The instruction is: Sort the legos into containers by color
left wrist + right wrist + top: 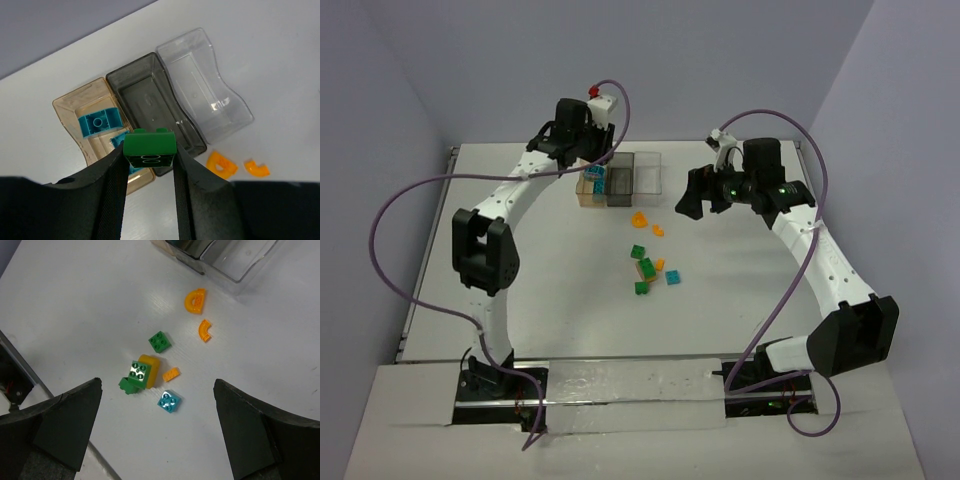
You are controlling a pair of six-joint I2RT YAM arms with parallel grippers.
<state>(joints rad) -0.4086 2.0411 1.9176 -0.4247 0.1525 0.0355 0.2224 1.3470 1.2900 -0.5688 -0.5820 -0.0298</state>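
Progress is slight. The left gripper (149, 156) is clenched on a green brick (150, 144), held above the row of containers. Just past its fingertips sits the orange-brown box (70, 107), which holds at least two teal bricks (98, 122). The grey box (145, 92) and clear box (200, 75) to its right look empty. Two orange curved pieces (221, 165) lie beside them. The right gripper (159, 427) hangs spread wide, grasping nothing. Below it wait a loose green brick (160, 341), a green-and-orange stack (142, 374), a small orange brick (171, 373) and a loose teal brick (169, 401), so most pieces are unsorted
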